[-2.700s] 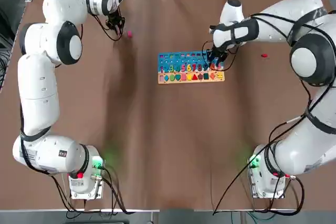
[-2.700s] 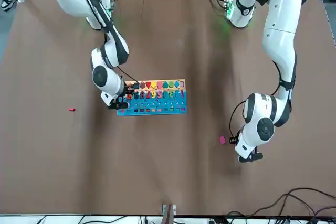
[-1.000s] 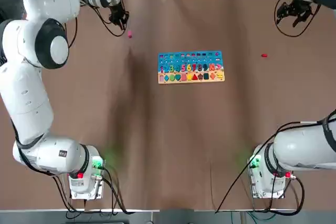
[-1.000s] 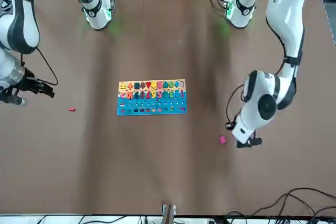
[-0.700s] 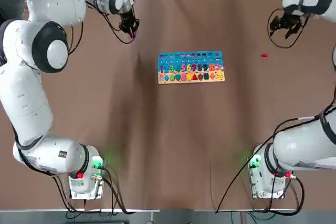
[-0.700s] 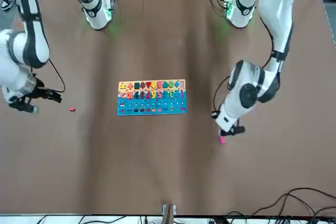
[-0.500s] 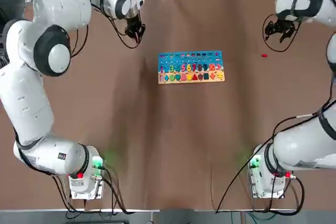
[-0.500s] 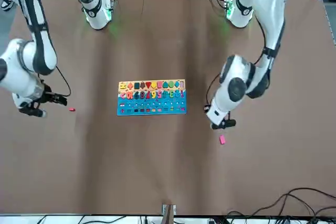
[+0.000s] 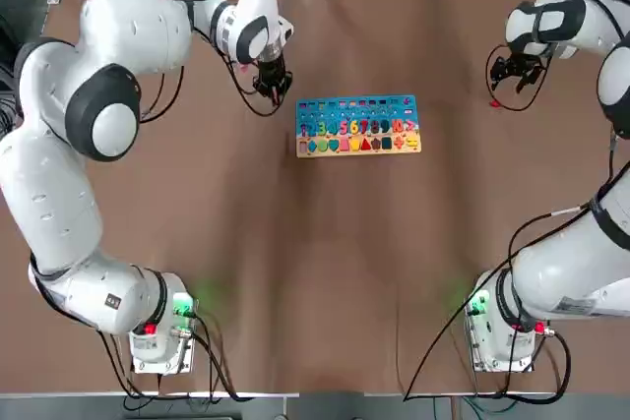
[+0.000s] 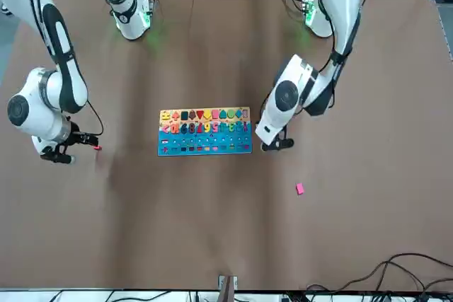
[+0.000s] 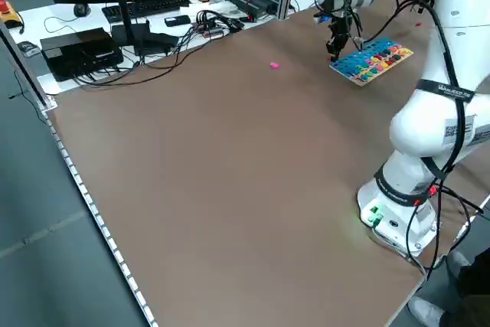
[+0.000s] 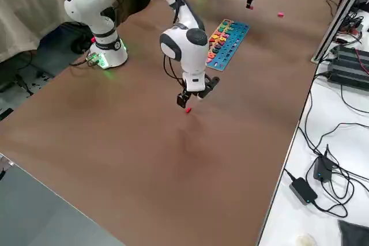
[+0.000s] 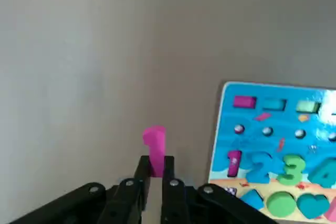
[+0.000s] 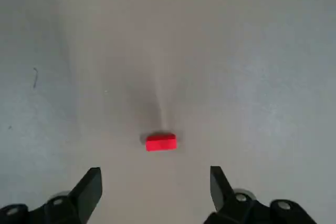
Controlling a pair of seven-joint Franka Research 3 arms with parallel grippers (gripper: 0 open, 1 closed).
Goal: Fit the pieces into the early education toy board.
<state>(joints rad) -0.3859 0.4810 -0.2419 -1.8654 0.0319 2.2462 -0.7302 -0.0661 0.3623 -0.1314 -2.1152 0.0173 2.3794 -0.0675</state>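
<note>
Near the far edge of the tabletop (image 9: 325, 243), around its middle, lies the toy board (image 9: 358, 126), blue along its far part and tan along its near strip. Just off the board's far left corner hangs the left gripper (image 13: 155, 169), pinched on 1 pink piece (image 13: 155, 148), while another pink piece (image 10: 299, 189) lies loose further toward the far left corner. Toward the far right corner, the right gripper (image 14: 155, 192) hovers spread wide over a red piece (image 14: 160, 142) lying between its fingers, not touching it.
</note>
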